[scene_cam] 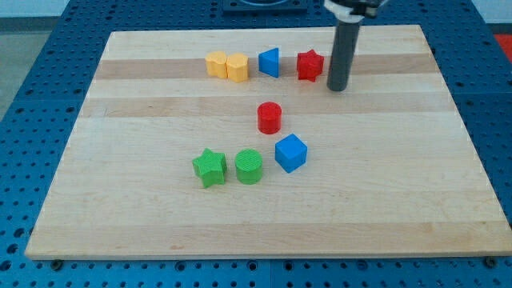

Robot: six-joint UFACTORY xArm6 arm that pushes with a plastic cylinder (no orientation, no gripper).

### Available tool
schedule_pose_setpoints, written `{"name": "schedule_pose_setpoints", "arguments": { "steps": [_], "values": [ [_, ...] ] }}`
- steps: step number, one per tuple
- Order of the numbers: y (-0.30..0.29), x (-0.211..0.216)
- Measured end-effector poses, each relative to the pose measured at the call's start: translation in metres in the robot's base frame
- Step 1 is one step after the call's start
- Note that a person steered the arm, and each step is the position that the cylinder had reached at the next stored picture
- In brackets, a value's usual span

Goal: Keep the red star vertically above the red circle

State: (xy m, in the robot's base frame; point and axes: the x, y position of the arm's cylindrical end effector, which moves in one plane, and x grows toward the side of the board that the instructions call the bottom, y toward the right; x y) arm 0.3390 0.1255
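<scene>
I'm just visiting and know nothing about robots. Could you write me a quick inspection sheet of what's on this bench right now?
Surface: pale wooden board on a blue perforated table.
Job's things: red star near the view's top; red circle below it, slightly to the view's left.
Clutter: two yellow blocks touching; blue triangle; blue cube; green star; green circle.
Grippers: none; my tip sits just to the view's right of the red star.
Cables: nothing seen.
Surroundings: the table, grey floor at the view's upper left, something red at the upper right edge.
</scene>
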Motion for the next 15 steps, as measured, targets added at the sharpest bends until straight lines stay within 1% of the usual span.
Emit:
{"name": "schedule_pose_setpoints", "arguments": {
  "steps": [1,2,4,5,6,12,15],
  "values": [
    [0.001,-0.040],
    [-0.002,-0.057],
    [-0.014,-0.050],
    [-0.014,-0.039],
    [-0.015,-0.039],
    [-0.071,-0.040],
    [-0.090,-0.050]
  ]
}}
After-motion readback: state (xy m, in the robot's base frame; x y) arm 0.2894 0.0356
